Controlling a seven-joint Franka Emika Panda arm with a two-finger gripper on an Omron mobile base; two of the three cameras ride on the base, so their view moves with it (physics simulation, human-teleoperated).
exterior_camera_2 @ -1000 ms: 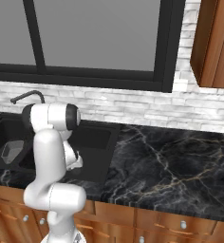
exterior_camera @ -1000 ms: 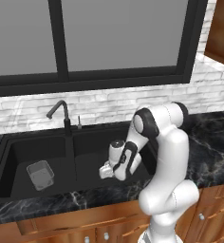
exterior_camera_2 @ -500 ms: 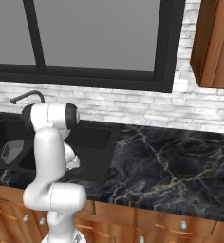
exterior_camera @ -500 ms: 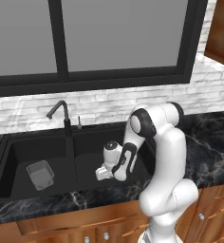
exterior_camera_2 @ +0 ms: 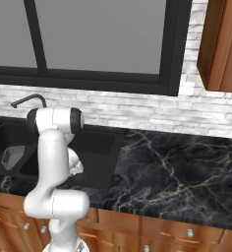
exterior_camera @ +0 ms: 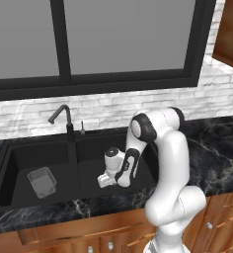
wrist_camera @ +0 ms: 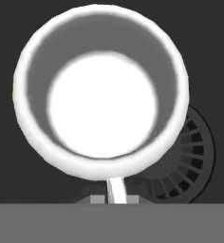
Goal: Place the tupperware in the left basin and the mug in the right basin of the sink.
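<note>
**Mug low over the right basin's drain**

The tupperware [exterior_camera: 42,181] already lies in the left basin [exterior_camera: 19,163]; that half looks done. The gripper [exterior_camera: 108,179] is pinched nearly shut on the mug [wrist_camera: 100,90], apparently by its handle, mouth up, down inside the right basin [exterior_camera: 96,148] above the drain [wrist_camera: 192,159]; held low, I judge, so release tips nothing.

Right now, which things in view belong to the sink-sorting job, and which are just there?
Job:
- tupperware, in the left basin
- mug, over the right basin and its drain, handle between the shut fingers
- sink

Just there:
- faucet
- marble counter
- window
- cabinets
</note>
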